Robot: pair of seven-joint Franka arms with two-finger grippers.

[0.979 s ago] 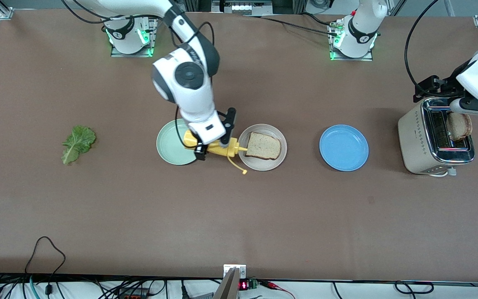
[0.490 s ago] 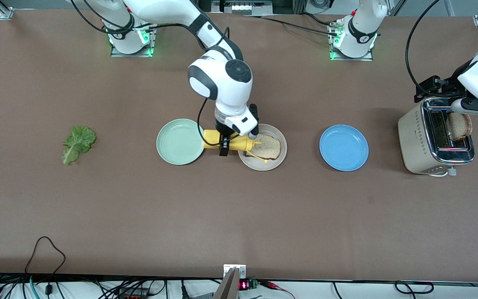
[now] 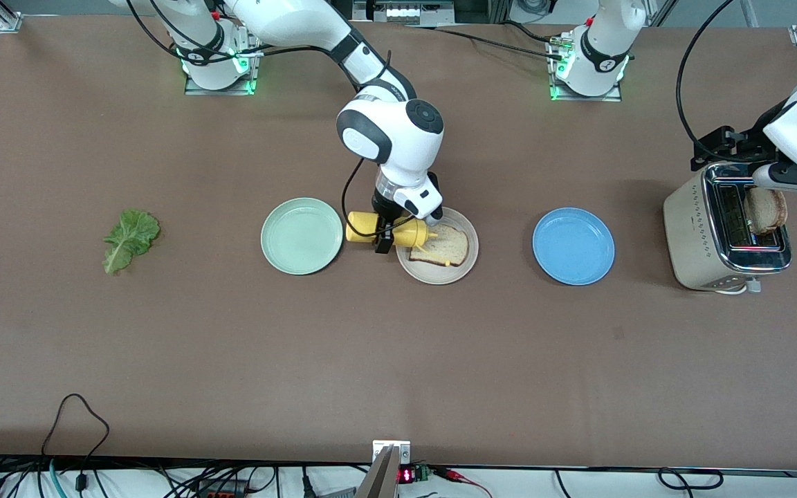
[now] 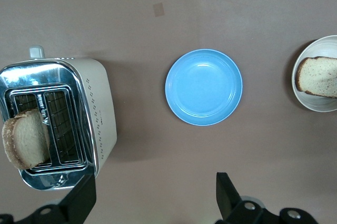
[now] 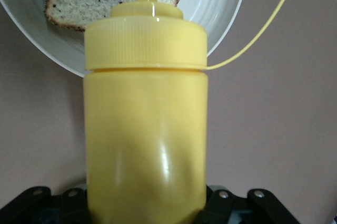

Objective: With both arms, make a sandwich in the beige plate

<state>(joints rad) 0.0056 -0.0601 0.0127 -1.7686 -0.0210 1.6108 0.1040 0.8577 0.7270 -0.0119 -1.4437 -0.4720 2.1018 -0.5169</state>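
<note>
You're looking at a wide desk [image 3: 163,360] w/ a matte brown cover, lit evenly from above, soft shadows only. Along the edge nearest the front cam you've got a pale strip w/ tangled black cables [image 3: 73,477], a loose cable loop [image 3: 77,415] lying on the brown cover, plus a small metal bracket [image 3: 391,449] at mid-edge and a little board w/ a red digit display [image 3: 407,475] beside it. Aluminium frame corners [image 3: 4,17] show at the desk's top corners in that view. A small dark spot [image 3: 620,333] marks the cover; a tan tape patch [image 4: 158,9] shows in the left wrist view.
</note>
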